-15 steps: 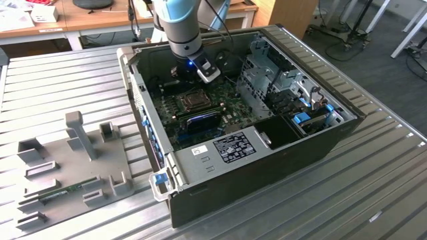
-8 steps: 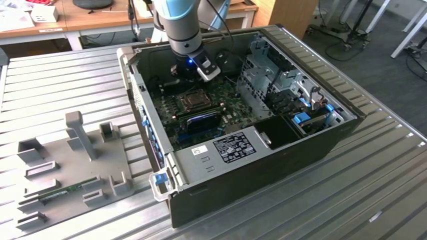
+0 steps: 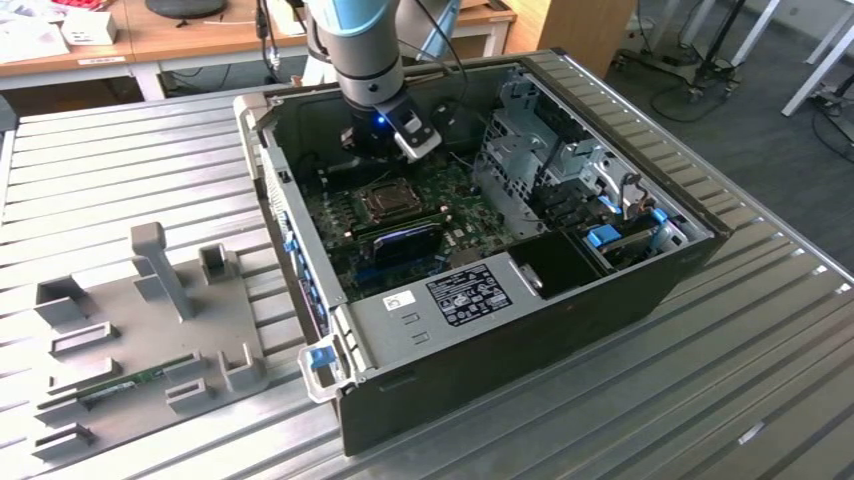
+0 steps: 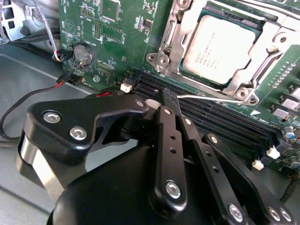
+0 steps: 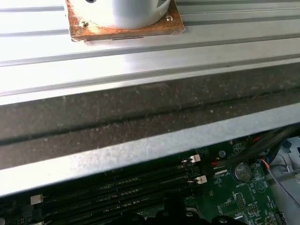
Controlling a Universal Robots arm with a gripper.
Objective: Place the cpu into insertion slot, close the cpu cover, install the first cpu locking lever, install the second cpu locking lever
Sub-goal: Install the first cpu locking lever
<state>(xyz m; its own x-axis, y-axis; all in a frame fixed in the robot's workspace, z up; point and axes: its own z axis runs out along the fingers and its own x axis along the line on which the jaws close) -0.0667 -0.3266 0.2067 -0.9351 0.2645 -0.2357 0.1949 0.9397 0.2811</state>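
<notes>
Slatted metal table [image 3: 120, 150], one cpu [image 4: 220, 49] under one cpu cover [image 4: 176, 42]

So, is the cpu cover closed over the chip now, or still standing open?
Closed. In the second wrist view the cpu cover lies flat around the cpu, whose metal top shows through its window.

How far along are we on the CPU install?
Done: the cpu sits in the insertion slot with the cpu cover down over it. In hand: the gripper is at a thin locking lever beside the socket. Left: that lever doesn't look hooked down; the other's state is unclear.
</notes>
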